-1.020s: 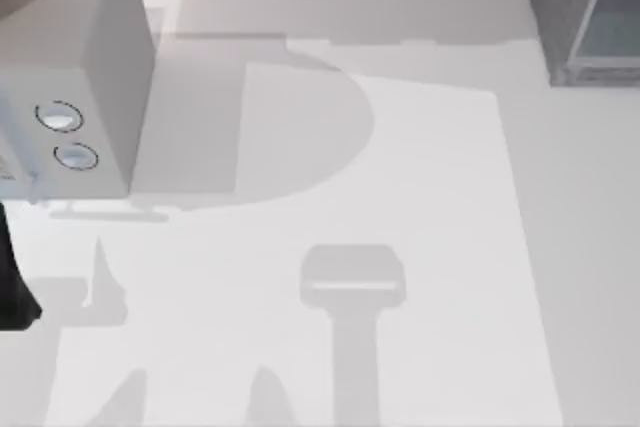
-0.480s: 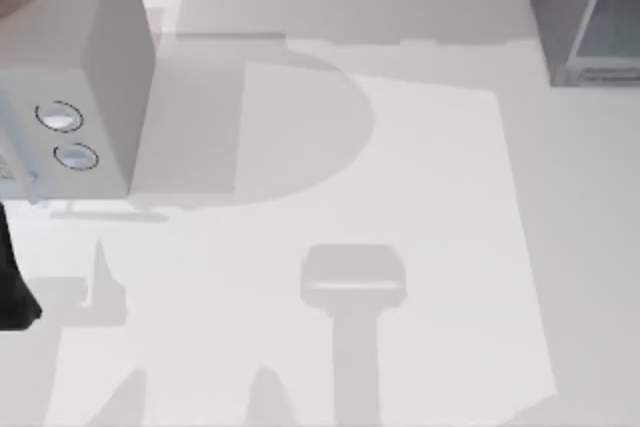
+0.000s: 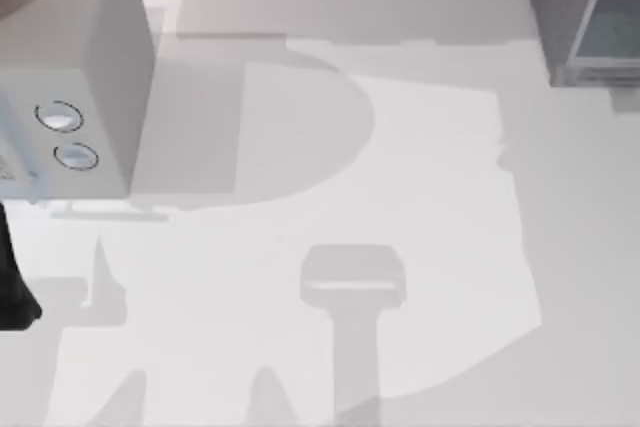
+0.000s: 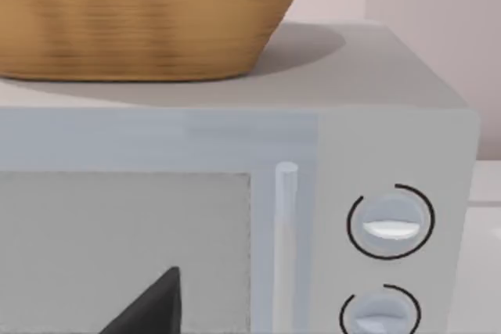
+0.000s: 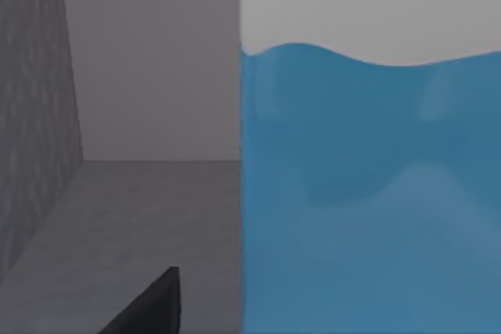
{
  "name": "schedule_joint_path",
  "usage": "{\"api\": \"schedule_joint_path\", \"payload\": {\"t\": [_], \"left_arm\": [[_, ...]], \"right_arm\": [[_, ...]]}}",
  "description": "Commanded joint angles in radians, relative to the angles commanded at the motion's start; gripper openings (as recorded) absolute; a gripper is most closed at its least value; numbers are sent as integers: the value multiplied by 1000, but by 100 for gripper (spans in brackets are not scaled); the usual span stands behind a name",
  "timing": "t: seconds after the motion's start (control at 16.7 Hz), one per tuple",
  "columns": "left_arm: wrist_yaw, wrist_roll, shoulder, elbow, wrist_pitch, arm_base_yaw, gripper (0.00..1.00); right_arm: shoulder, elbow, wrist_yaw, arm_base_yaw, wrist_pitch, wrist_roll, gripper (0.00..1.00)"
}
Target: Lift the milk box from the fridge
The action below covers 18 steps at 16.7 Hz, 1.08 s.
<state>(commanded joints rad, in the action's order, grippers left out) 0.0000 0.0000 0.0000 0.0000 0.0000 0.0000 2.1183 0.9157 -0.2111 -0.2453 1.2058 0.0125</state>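
Grey table surface (image 3: pixel 420 197) takes most of the top view. At its left edge sits our grey box with two round dials (image 3: pixel 70 97), cut off by the frame; the left wrist view shows a woven wicker basket (image 4: pixel 141 13) on top of it. Tall grey fridge with pale bluish glass panel (image 3: pixel 585 17) sits at the top right corner, mostly cropped. Light-blue, white-topped milk box (image 5: pixel 368 193) stands on the fridge's grey shelf, right up against our right wrist camera. Can't tell whether either claw is released or clenched.
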Motion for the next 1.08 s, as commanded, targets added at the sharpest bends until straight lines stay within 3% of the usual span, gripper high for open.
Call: {"api": "schedule_joint_path", "payload": {"t": [0.3, 0.66, 0.96, 1.08], "left_arm": [[0, 0, 0, 0, 0, 0, 100], [0, 0, 0, 0, 0, 0, 100], [0, 0, 0, 0, 0, 0, 100], [0, 0, 0, 0, 0, 0, 100]], "right_arm": [[23, 37, 2, 1, -19, 0, 100], [134, 266, 28, 26, -128, -1, 100], [145, 285, 31, 29, -141, -1, 100], [145, 285, 31, 29, -141, -1, 85]]}}
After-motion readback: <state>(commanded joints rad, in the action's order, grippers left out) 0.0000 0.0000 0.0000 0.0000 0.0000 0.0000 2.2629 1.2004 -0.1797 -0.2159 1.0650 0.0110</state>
